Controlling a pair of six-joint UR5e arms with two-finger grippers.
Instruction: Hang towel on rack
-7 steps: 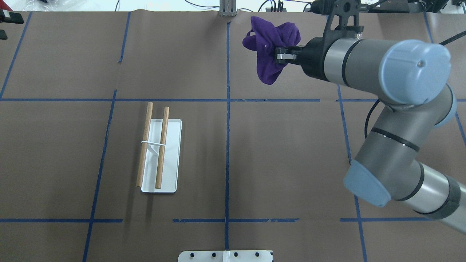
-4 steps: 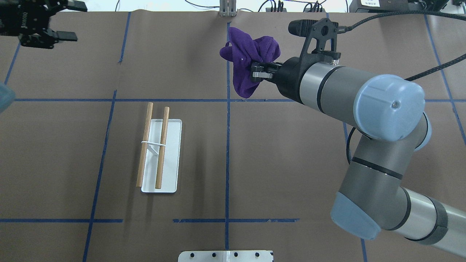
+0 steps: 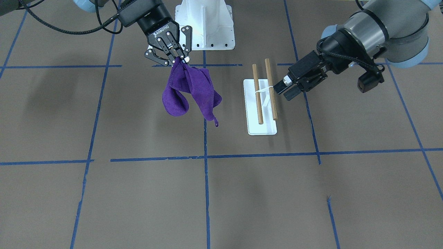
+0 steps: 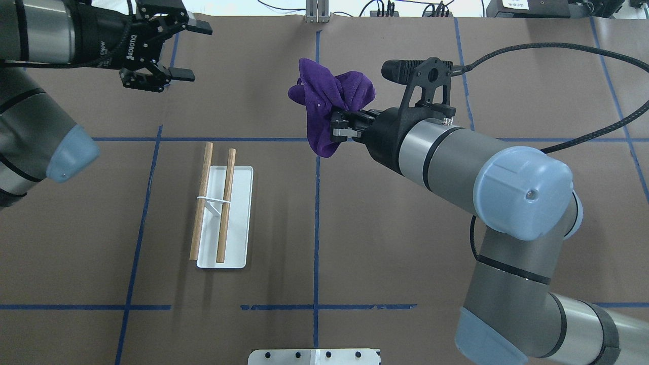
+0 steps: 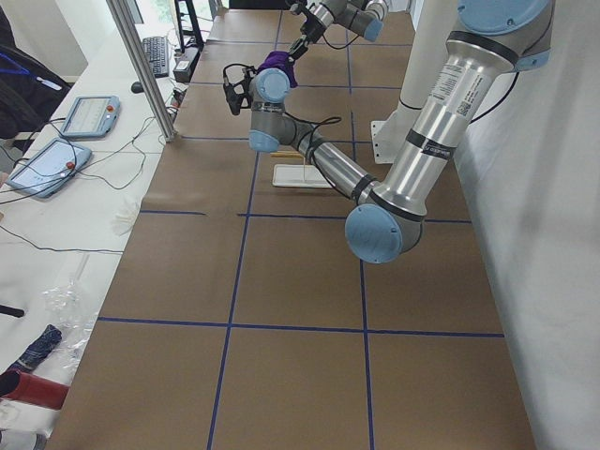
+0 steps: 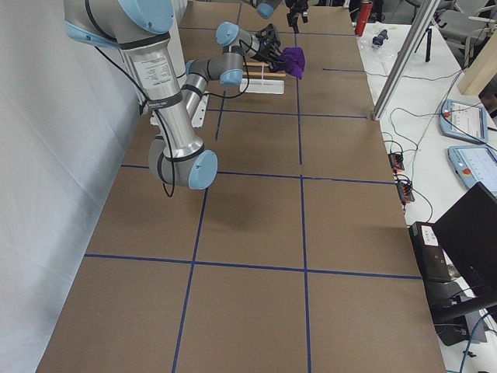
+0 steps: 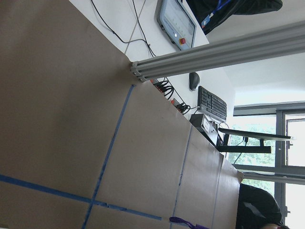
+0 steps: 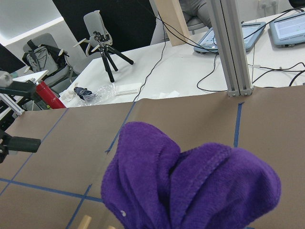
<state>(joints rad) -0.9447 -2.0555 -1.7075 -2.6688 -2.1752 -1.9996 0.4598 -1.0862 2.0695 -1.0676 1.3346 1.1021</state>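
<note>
The purple towel (image 4: 329,104) hangs bunched in the air from my right gripper (image 4: 334,129), which is shut on it. It also shows in the front view (image 3: 188,91) under the right gripper (image 3: 178,58), and fills the right wrist view (image 8: 190,186). The rack (image 4: 223,208) has two wooden rods on a white base and stands left of the centre line, bare (image 3: 263,100). The towel is to the right of the rack and beyond it. My left gripper (image 4: 199,53) (image 3: 284,90) is open and empty, raised in the air beyond the rack.
The brown table cover carries blue tape lines (image 4: 316,228). The white robot mount (image 3: 204,24) stands at the near edge. An aluminium post (image 4: 317,12) stands at the far edge. Desks with pendants and cables (image 5: 66,141) lie past the far edge.
My right arm has carried the towel left and nearer, toward the centre line. My left arm has come into view from the left and moved right, its gripper open.
</note>
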